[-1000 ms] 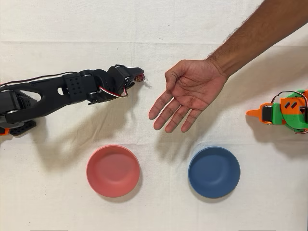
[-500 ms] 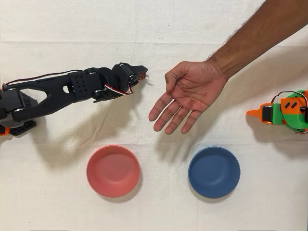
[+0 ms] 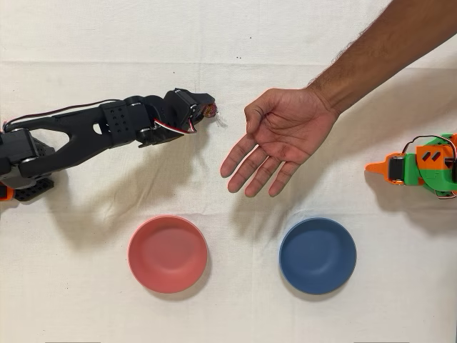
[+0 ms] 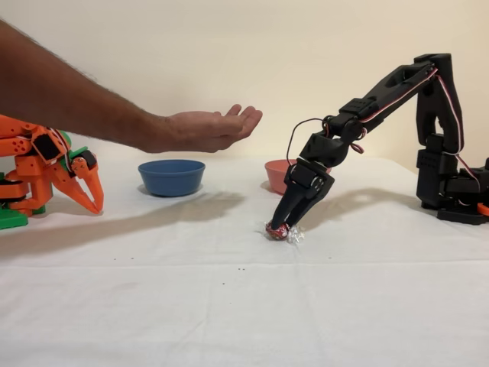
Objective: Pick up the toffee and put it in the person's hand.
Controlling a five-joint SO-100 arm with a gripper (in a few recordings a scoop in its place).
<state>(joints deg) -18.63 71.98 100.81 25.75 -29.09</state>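
No text, label, brand, number or sign can be read anywhere in either view.
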